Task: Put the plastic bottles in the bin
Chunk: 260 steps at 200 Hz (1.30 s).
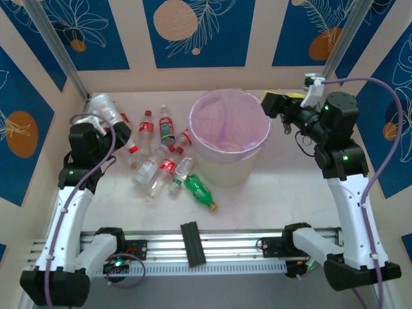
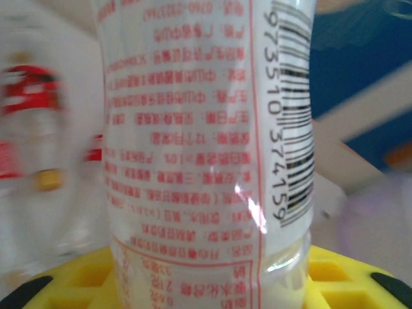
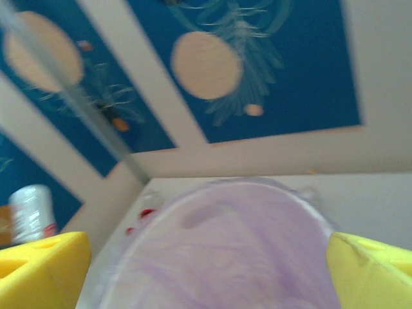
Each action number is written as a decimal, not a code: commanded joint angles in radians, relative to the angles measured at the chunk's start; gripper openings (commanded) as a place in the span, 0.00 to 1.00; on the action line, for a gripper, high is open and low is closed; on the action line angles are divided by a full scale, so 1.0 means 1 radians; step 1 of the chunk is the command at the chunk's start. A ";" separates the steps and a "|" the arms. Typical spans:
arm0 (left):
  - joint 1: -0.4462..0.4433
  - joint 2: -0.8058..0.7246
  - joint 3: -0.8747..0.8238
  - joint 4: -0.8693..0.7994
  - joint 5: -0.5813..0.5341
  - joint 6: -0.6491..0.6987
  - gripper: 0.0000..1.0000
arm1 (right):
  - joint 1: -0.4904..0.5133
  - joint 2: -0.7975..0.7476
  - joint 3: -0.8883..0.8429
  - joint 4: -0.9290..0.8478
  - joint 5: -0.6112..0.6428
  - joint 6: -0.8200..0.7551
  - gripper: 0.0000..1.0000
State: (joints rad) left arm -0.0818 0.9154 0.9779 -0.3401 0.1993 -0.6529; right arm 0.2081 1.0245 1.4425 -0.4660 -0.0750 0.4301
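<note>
Left gripper (image 1: 102, 121) is raised off the table (image 1: 277, 193), jaws closed on a clear bottle (image 2: 193, 129) with red print and a barcode. The bottle stands up out of the yellow left fingers (image 2: 71, 280). Right of and below that gripper, the loose bottles (image 1: 158, 161) lie bunched on the table, with red labels and red caps. A green bottle (image 1: 197, 189) with a yellow cap lies at the cluster's near right edge. The bin (image 1: 194, 119), with a lilac bag inside, stands right of the cluster, well apart from the left gripper. Right gripper (image 1: 271, 103) hangs just beside the bin's right rim, facing it. Right fingers (image 3: 42, 270) are spread wide with nothing between them, and the bin mouth is ahead and below.
</note>
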 commanded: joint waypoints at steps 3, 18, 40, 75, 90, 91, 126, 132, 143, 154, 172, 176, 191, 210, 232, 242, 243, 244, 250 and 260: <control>-0.105 0.059 0.029 0.087 0.157 0.040 0.39 | 0.154 0.090 0.087 -0.042 0.045 -0.031 0.93; -0.171 0.103 0.032 0.186 0.197 0.030 0.36 | 0.241 0.166 0.147 -0.047 0.014 -0.027 0.92; -0.278 0.186 0.069 0.251 0.216 0.070 0.31 | 0.336 0.301 0.254 -0.085 -0.064 -0.023 0.90; -0.387 0.269 0.122 0.303 0.258 0.109 0.29 | 0.405 0.486 0.405 -0.131 -0.218 0.007 0.88; -0.408 0.273 0.133 0.305 0.265 0.126 0.29 | 0.418 0.545 0.448 -0.140 -0.236 0.017 0.87; -0.409 0.273 0.134 0.304 0.265 0.126 0.29 | 0.419 0.548 0.451 -0.142 -0.236 0.018 0.87; -0.422 0.253 0.138 0.296 0.267 0.149 0.28 | 0.421 0.648 0.525 -0.161 -0.233 0.027 0.87; -0.424 0.249 0.137 0.297 0.267 0.151 0.27 | 0.422 0.662 0.534 -0.157 -0.242 0.031 0.87; -0.425 0.246 0.139 0.297 0.268 0.152 0.27 | 0.422 0.691 0.553 -0.152 -0.262 0.041 0.86; -0.428 0.243 0.140 0.299 0.277 0.154 0.27 | 0.424 0.718 0.576 -0.150 -0.280 0.047 0.85; -0.430 0.241 0.145 0.292 0.281 0.158 0.27 | 0.425 0.758 0.615 -0.163 -0.303 0.050 0.79; -0.430 0.240 0.146 0.289 0.281 0.160 0.27 | 0.425 0.764 0.622 -0.164 -0.307 0.049 0.78; -0.430 0.235 0.146 0.287 0.281 0.163 0.27 | 0.425 0.783 0.634 -0.163 -0.313 0.052 0.75; -0.432 0.234 0.147 0.298 0.286 0.161 0.26 | 0.426 0.802 0.651 -0.168 -0.318 0.049 0.69; -0.432 0.234 0.153 0.284 0.268 0.165 0.28 | 0.425 0.798 0.648 -0.166 -0.312 0.044 0.61; -0.432 0.234 0.152 0.284 0.260 0.164 0.34 | 0.424 0.792 0.644 -0.161 -0.307 0.043 0.58; -0.432 0.234 0.152 0.285 0.259 0.164 0.35 | 0.424 0.792 0.645 -0.160 -0.306 0.043 0.58; -0.432 0.234 0.152 0.285 0.258 0.164 0.35 | 0.424 0.791 0.644 -0.160 -0.305 0.042 0.58; -0.432 0.232 0.151 0.286 0.256 0.164 0.41 | 0.422 0.788 0.644 -0.157 -0.301 0.040 0.57; -0.432 0.229 0.150 0.291 0.258 0.165 0.53 | 0.420 0.783 0.645 -0.151 -0.298 0.039 0.56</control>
State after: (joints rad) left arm -0.5026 1.1698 1.0931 -0.0711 0.4503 -0.5159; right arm 0.6285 1.8290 2.0624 -0.6178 -0.3672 0.4805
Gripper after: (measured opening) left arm 0.437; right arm 0.566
